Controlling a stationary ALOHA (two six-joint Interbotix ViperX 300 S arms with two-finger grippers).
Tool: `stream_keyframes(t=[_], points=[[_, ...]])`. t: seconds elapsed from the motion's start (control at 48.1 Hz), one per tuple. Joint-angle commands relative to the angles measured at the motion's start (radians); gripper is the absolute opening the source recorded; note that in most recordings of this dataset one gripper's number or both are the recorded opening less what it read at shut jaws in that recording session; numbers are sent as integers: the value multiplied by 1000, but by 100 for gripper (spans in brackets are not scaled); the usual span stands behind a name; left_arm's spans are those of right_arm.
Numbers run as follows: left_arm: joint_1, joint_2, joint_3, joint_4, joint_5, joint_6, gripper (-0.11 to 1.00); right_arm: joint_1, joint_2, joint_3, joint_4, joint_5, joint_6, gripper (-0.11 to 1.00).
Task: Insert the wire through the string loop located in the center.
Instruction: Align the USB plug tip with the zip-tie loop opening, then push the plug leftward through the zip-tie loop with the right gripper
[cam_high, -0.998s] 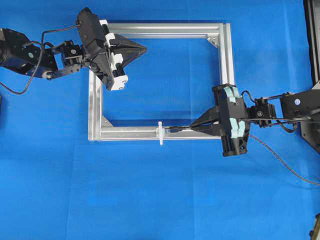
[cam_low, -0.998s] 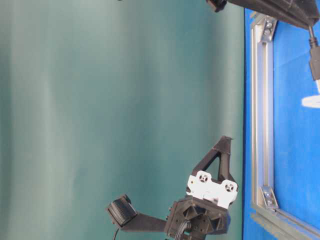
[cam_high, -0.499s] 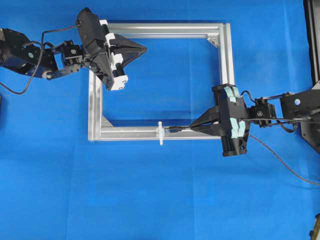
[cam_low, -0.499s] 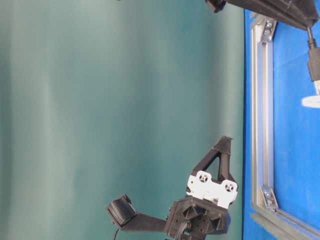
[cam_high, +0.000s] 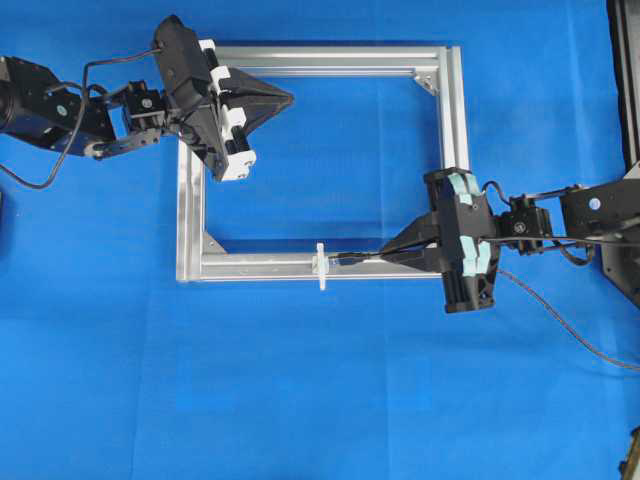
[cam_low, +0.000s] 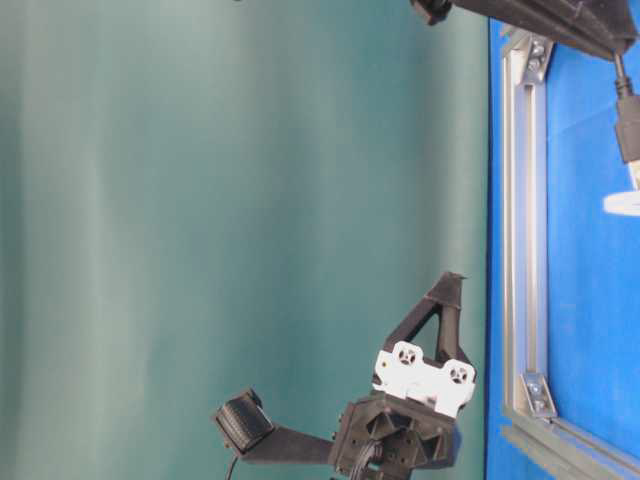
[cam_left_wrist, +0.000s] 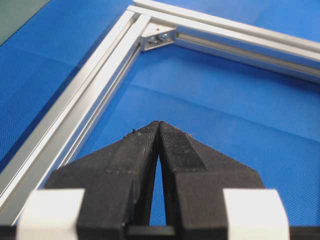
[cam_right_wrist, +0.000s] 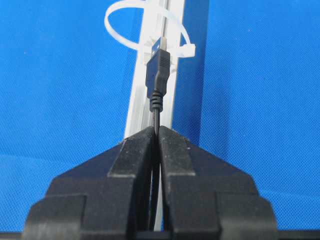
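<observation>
The wire's black plug (cam_high: 350, 259) lies along the front rail of the aluminium frame (cam_high: 452, 110). My right gripper (cam_high: 385, 254) is shut on the wire just behind the plug. In the right wrist view the plug (cam_right_wrist: 157, 75) sticks out ahead of the right gripper (cam_right_wrist: 156, 129), its silver tip right at the near side of the white string loop (cam_right_wrist: 186, 49). From overhead the string loop (cam_high: 321, 266) stands across the rail, a little left of the plug. My left gripper (cam_high: 290, 98) hovers shut and empty over the frame's back left corner; in its own view the left gripper (cam_left_wrist: 158, 123) holds nothing.
The wire's slack (cam_high: 570, 320) trails off to the right over the blue mat. At table level the left gripper (cam_low: 455, 280) hangs above the frame's rail (cam_low: 520, 250). The frame's rail and corner bracket (cam_left_wrist: 159, 36) lie ahead of the left gripper.
The plug has crept a touch closer to the string loop since a second ago, seen at table level. The left arm has stayed still.
</observation>
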Motion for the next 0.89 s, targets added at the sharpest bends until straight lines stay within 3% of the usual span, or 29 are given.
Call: stream_keyframes(t=[0.0,0.499,0.874], points=[[0,-32,-8,3,-6,-2,0,0,-8,-14,2,-9,2,-2],[0,-32,-6,3,-6,-3,0,0,-2,-21,2,-14,2,-2],[0,-32,-6,2,-6,-3,0,17,80,-120,0,-34,2,-2]])
